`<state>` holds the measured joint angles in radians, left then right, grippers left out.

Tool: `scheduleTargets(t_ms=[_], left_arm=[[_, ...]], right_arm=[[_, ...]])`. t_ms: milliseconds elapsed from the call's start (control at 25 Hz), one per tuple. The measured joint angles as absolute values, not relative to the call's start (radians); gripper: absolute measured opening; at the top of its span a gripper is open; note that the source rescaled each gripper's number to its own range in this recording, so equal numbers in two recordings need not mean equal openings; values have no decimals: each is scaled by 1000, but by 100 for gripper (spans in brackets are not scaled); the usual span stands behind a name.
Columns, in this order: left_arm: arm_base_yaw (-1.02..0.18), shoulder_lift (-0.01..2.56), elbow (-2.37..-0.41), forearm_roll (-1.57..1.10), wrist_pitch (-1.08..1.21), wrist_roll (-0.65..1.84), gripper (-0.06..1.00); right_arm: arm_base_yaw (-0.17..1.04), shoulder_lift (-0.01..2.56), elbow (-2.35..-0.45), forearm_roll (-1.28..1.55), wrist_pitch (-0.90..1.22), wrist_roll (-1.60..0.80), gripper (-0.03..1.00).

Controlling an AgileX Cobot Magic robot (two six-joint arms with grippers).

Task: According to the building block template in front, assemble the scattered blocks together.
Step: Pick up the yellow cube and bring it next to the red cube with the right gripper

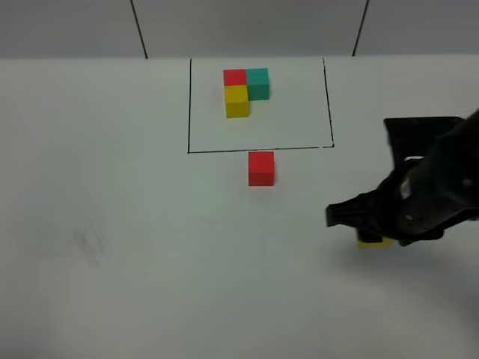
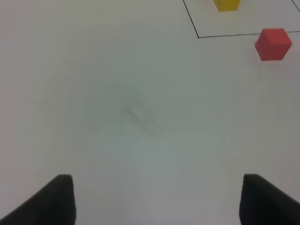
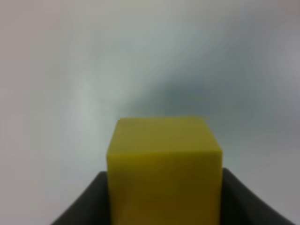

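Observation:
The building block template (image 1: 243,90) is a red, teal and yellow L inside a black outline at the far middle of the table. Its yellow cube (image 2: 227,4) also shows in the left wrist view. A loose red cube (image 1: 261,168) (image 2: 273,44) sits just in front of the outline. My right gripper (image 1: 376,233) (image 3: 164,201) is at the right, closed on the loose yellow cube (image 1: 374,242) (image 3: 164,164), low over the table. My left gripper (image 2: 157,201) is open and empty over bare table. The loose teal cube is hidden.
The white table (image 1: 150,247) has a faint grey smudge (image 1: 88,243) at the left. The black outline's front edge (image 1: 224,150) lies just behind the red cube. A grey wall with dark seams (image 1: 138,26) stands at the back.

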<state>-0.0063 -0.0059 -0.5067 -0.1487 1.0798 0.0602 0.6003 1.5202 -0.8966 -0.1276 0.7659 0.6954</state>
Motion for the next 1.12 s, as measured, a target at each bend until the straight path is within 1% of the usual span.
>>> scheduleTargets(t_ms=[120,280,560,800,1120], left_arm=[[-6,-6,-507,-149,1080,60,69],[-6,-6,-507,-149,1080,60,69],[-6,-6,-507,-149,1080,60,69],[-6,-6,-507,-149,1080,60,69],[-6,-6,-507,-149,1080,60,69]], right_arm=[[663,1639,-987,-145,762,771,1],[701,1802,-1138,-150,759,815,1],[713,2014,-1342,-155,754,841,1],[713,2082,-1410,-158,746,848,1],[713,2118,-1420,-170,699,894,1]])
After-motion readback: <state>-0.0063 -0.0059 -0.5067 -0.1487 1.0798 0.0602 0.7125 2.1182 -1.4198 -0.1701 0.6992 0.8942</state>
